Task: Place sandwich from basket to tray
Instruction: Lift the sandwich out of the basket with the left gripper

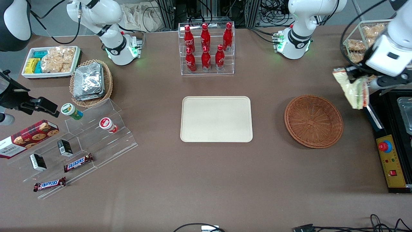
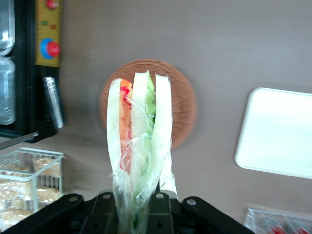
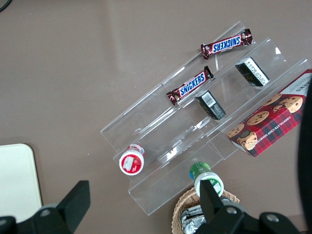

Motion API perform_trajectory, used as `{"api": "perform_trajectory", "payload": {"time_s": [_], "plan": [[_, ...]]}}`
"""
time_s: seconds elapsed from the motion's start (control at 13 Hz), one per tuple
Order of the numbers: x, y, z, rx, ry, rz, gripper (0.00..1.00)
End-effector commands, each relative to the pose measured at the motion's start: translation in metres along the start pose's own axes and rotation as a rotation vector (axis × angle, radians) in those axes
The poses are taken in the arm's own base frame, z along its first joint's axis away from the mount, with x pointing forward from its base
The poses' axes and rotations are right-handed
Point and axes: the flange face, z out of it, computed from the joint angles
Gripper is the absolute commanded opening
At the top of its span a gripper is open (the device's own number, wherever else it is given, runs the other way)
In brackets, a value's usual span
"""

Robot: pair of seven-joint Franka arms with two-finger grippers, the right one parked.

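fingers [image 1: 363, 79] pinch the clear-wrapped triangular sandwich [image 1: 353, 89], seemingly above table beside the woven basket [image 1: 313, 120].

left arm: raised, working-arm end | hand [image 1: 356, 78]: clamped on sandwich [image 1: 354, 87], aloft

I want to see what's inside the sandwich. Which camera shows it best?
The left wrist view: the sandwich stands close up, bread and green and red-orange filling showing, held in the gripper, whose jaws are shut on it. The front view shows it small, hanging above the table beside the basket. The right wrist view does not show it.
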Motion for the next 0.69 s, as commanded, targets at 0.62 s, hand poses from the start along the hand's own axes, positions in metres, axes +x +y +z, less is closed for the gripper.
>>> {"api": "perform_trajectory", "payload": {"time_s": [0.62], "plan": [[-0.048,0.265,0.102,-0.061,-0.002,-0.005,0.15]]}}
